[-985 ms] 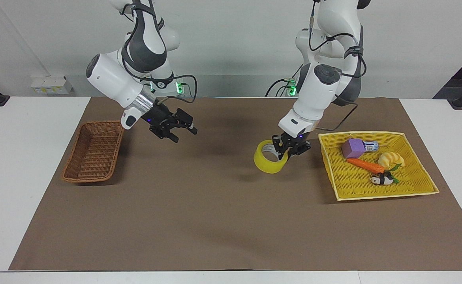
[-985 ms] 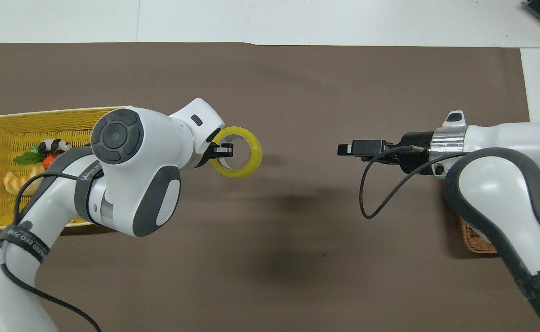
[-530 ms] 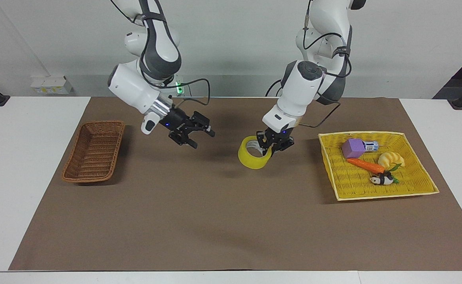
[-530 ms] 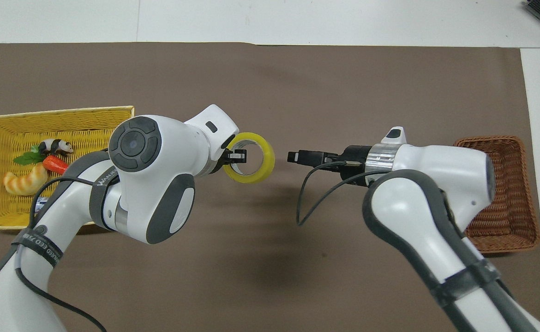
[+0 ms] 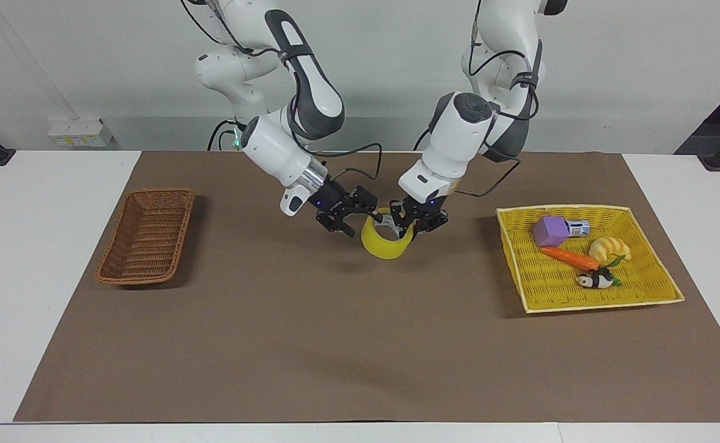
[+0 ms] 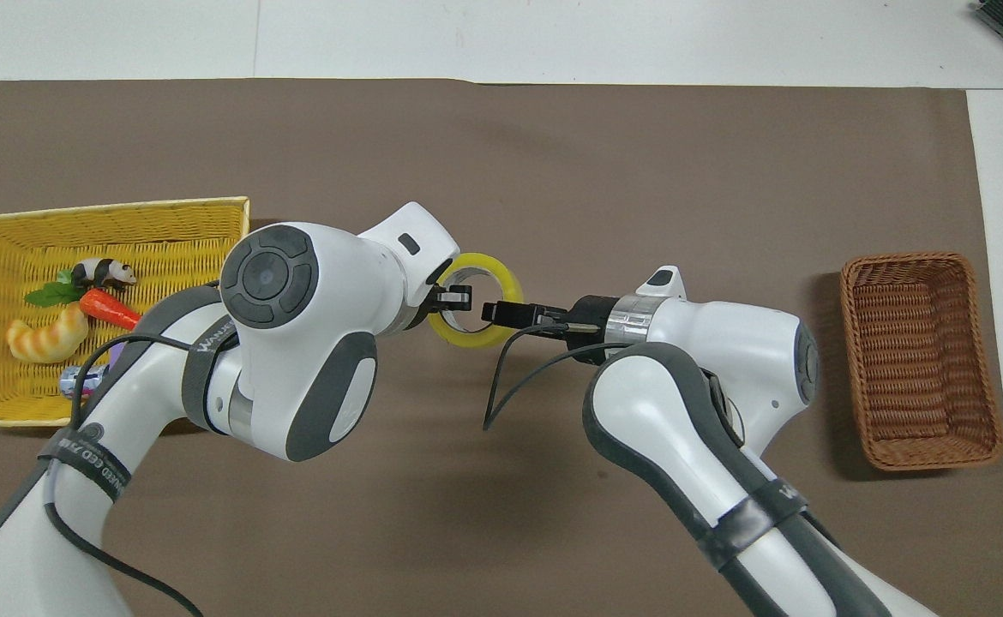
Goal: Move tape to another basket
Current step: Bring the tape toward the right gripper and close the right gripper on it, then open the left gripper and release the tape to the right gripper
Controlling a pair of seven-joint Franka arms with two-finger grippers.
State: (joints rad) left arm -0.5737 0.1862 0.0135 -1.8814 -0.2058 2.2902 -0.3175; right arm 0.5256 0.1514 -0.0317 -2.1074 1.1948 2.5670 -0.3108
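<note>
Brown mat on white table, mid-span: tape (image 5: 386,241) aloft over the mat's middle, clamped by its wall in my left gripper (image 5: 420,220); my right gripper (image 5: 351,214), jaws spread, at the roll's basket-ward (image 5: 146,236) rim, hole upward, handover pending.

Two baskets sit on the table — one brown wicker basket (image 5: 146,237) off toward the right arm's end, one yellow basket (image 5: 588,298) off toward the left arm's end. One roll of tape (image 5: 384,243) hangs between the two grippers, left gripper (image 5: 420,219) and right gripper (image 5: 349,212). Inside the yellow basket — one purple block (image 5: 549,231), one carrot (image 5: 569,256), one croissant (image 5: 609,248), one panda figure (image 5: 594,281), one small can (image 5: 578,228).
</note>
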